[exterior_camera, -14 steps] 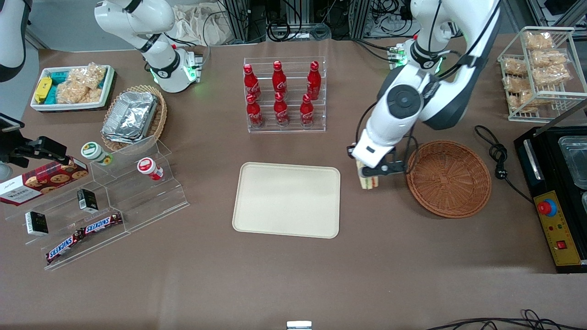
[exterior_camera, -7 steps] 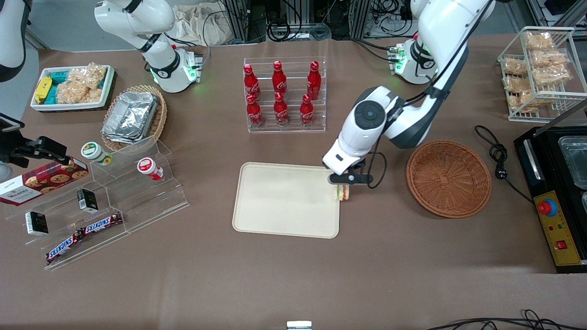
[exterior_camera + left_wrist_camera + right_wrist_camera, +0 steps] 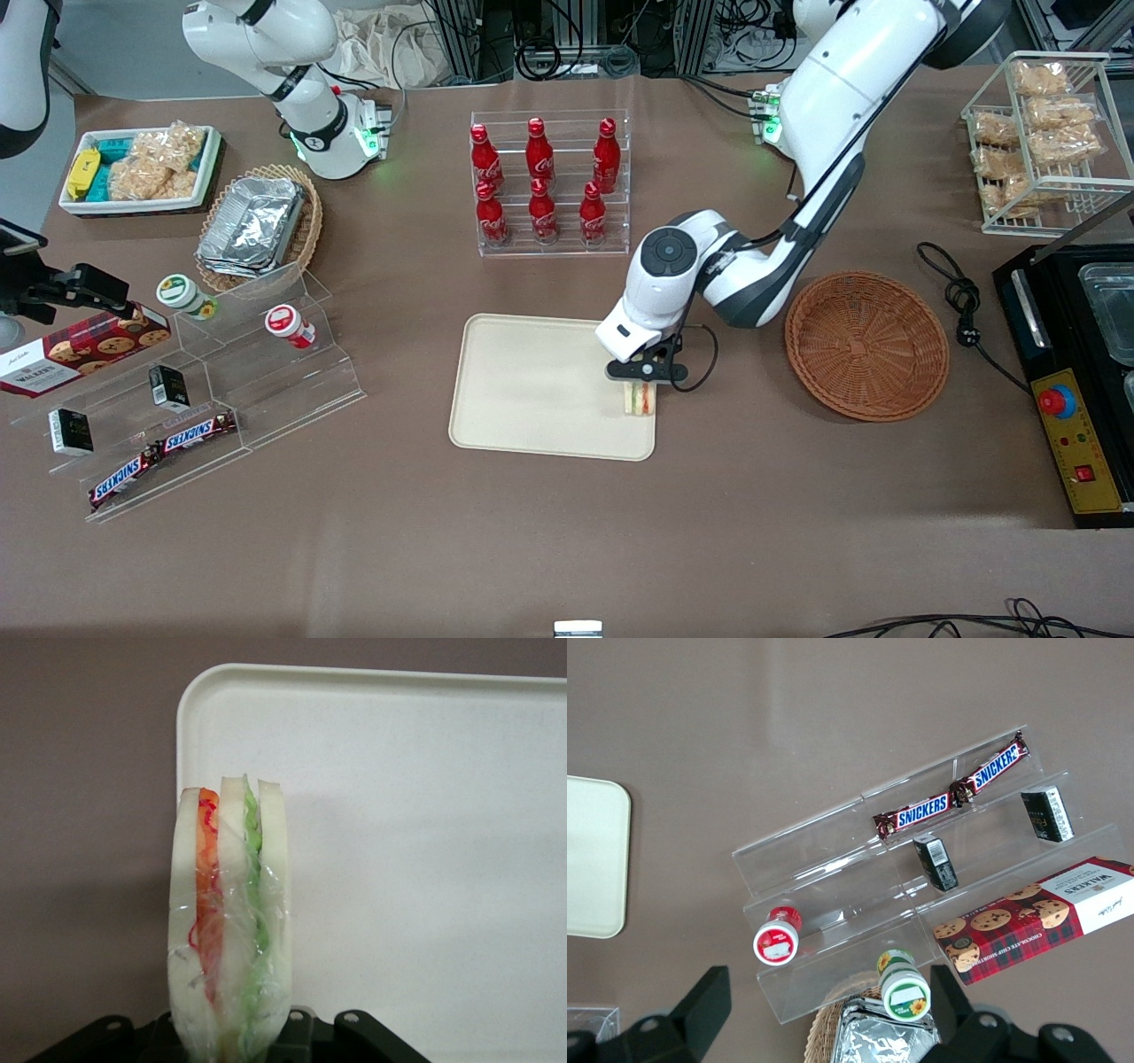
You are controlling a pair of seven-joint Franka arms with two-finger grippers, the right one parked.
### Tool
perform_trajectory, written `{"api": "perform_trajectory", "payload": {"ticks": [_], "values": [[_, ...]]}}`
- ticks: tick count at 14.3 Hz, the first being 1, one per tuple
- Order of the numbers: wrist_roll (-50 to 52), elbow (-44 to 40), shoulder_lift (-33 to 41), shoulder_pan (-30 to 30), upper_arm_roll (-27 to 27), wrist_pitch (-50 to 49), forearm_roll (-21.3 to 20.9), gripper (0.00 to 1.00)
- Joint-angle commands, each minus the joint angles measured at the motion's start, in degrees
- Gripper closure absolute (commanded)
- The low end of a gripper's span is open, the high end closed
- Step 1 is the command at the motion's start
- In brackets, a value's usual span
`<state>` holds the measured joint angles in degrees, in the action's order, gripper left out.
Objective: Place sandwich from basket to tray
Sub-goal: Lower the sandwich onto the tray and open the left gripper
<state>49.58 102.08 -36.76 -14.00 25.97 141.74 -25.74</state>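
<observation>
My left gripper (image 3: 640, 381) is shut on the wrapped sandwich (image 3: 639, 399), white bread with orange-red and green layers, and holds it over the edge of the cream tray (image 3: 532, 390) that lies toward the working arm. In the left wrist view the sandwich (image 3: 230, 921) stands upright between the jaws above the tray's corner (image 3: 372, 771). The round reddish-brown wicker basket (image 3: 866, 344) sits empty on the table, beside the tray toward the working arm's end.
A clear rack of red cola bottles (image 3: 545, 182) stands farther from the camera than the tray. A stepped acrylic shelf with snacks (image 3: 204, 390) lies toward the parked arm's end. A black appliance (image 3: 1076, 372) and a wire rack of snacks (image 3: 1041, 133) are at the working arm's end.
My left gripper has carried the sandwich from beside the basket across the table to the tray's edge, and a little nearer the camera.
</observation>
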Motion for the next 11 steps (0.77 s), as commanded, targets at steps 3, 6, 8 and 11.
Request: {"api": "perform_trajectory", "payload": {"ticks": [3,6,8,11], "values": [[1.49,-2.15,-3.49,-0.86,-0.3,2.75,-4.23,0.87],[2.88,-2.15,-3.75,-0.86,-0.39,2.75,-4.23,0.01],[3.16,-2.24,-3.58,-0.68,-0.39,2.75,-4.14,0.0],[3.25,-3.46,-2.62,-0.15,-0.39,2.75,-3.18,0.0]]}}
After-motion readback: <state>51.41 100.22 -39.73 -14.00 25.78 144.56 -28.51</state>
